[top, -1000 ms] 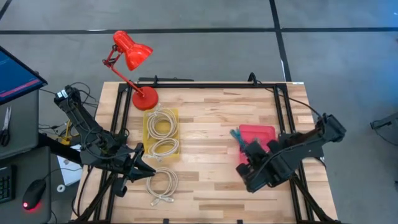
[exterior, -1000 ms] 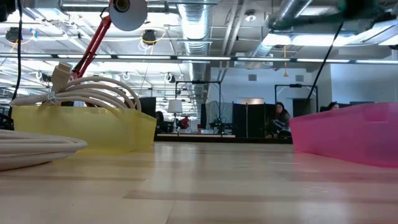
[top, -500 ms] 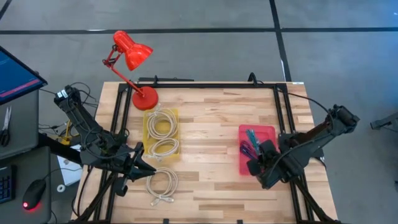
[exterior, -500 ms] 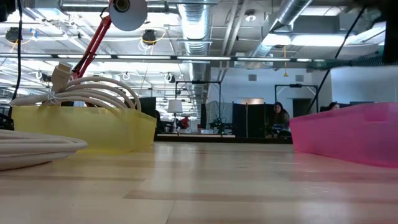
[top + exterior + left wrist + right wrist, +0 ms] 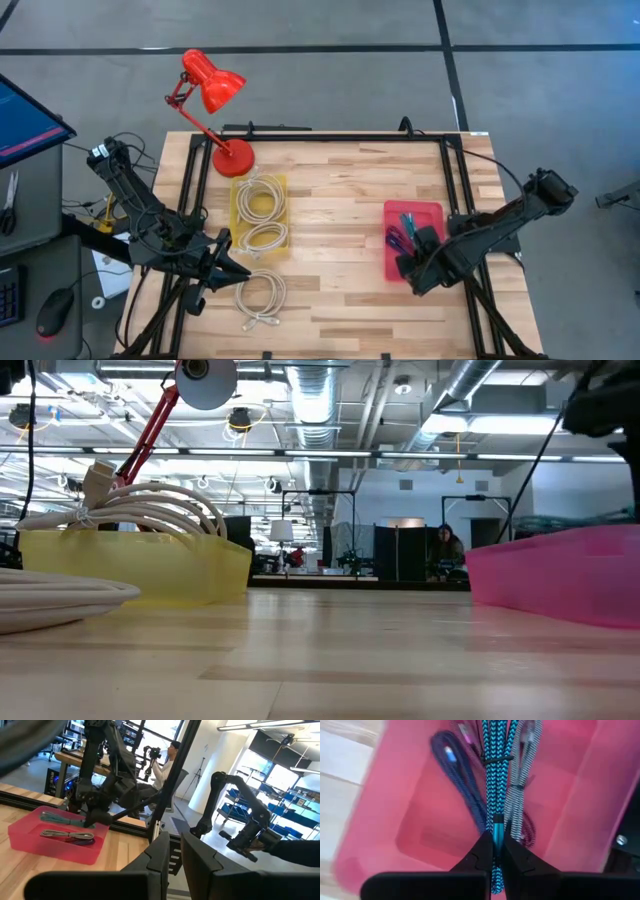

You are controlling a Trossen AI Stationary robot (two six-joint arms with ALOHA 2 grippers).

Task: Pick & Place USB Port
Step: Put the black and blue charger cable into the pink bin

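A pink bin (image 5: 432, 212) stands on the table's right half; its wall also shows in the low view (image 5: 560, 575). My right gripper (image 5: 415, 262) hangs over the bin's near end, shut on a teal braided USB cable (image 5: 495, 765) that runs over the bin above a dark blue cable (image 5: 462, 780) and a grey braided cable (image 5: 522, 767). My left gripper (image 5: 215, 262) waits at the table's left edge, fingers (image 5: 160, 857) close together with nothing between them. My right gripper pinches the teal cable's plug end (image 5: 496, 826) between its two fingers. The fingers come steeply from above, pointing down into the pink bin. The tied bundle stretches away from the fingers over the bin's floor, above the other cables.
A yellow bin (image 5: 262, 212) with white coiled cables stands left of centre, and one white coil (image 5: 260, 298) lies on the table near it. A red desk lamp (image 5: 212, 85) stands at the far left. A black frame (image 5: 450, 180) borders the table.
My right gripper has sunk toward the pink bin, shifted toward the table's right and near edges, and rolled at the wrist, staying shut on the teal cable. The cable, earlier hanging over the bin's far left corner, is now held lengthwise above the bin.
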